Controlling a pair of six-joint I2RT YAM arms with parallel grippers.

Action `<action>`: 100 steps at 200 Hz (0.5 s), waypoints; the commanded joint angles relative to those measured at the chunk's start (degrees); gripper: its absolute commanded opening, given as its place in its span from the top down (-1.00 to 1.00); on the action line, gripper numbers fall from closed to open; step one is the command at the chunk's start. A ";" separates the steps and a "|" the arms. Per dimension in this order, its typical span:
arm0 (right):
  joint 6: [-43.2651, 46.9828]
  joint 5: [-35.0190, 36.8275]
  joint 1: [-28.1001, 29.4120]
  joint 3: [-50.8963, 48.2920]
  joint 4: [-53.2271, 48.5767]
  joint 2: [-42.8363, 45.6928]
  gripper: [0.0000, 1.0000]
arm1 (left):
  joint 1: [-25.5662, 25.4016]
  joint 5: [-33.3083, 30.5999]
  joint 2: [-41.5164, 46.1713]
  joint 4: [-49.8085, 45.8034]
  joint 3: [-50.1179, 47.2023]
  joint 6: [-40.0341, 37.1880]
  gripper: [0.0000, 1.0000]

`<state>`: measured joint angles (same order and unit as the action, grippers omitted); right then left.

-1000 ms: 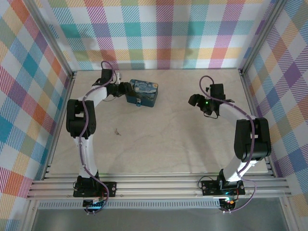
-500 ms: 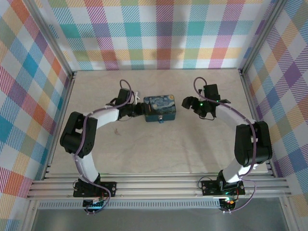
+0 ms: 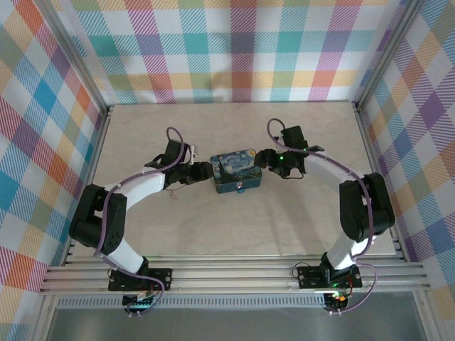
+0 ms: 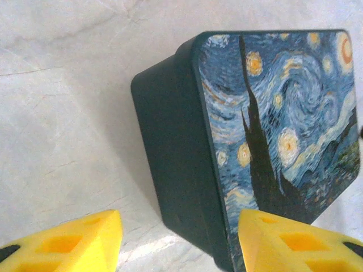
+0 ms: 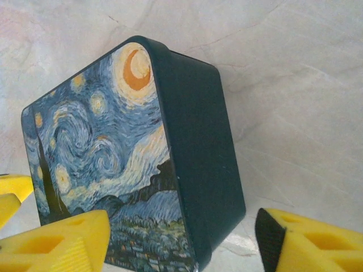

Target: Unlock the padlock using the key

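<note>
The dark blue starry-night tin box (image 3: 237,170) lies flat mid-table. A tiny padlock (image 3: 240,188) hangs at its near front edge. My left gripper (image 3: 206,170) is open at the box's left end. In the left wrist view the box's dark side wall (image 4: 176,170) stands between the yellow fingers (image 4: 68,241), one over bare table and one by the lid. My right gripper (image 3: 264,159) is open at the box's right end, straddling that end wall (image 5: 204,158). A tiny dark speck that may be the key (image 3: 173,194) lies just below my left forearm.
The pale marbled tabletop (image 3: 284,220) is fenced by aluminium rails and plaid walls. Bare table spreads in front of the box and behind it. The tip of my left gripper's yellow finger (image 5: 11,192) shows past the box at the left edge of the right wrist view.
The left gripper has slid the tin box from the back left to the middle, nearer and rightward. The right gripper has moved left up to the box's right end.
</note>
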<state>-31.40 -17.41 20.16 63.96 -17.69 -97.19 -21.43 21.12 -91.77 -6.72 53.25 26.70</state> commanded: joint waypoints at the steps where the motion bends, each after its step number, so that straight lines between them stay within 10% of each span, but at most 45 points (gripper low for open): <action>1: -0.14 -2.48 1.77 3.26 -1.01 -3.16 -0.24 | -0.18 5.18 -2.79 6.27 -1.91 5.83 -0.10; 100: 1.35 -0.88 3.13 7.71 -3.61 -7.77 -0.03 | -5.23 4.72 -16.40 5.07 13.91 7.78 -0.01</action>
<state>-31.00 -15.57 21.76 68.23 -19.66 -102.65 -24.38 24.60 -105.01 0.80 62.85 34.59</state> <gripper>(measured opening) 0.518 0.510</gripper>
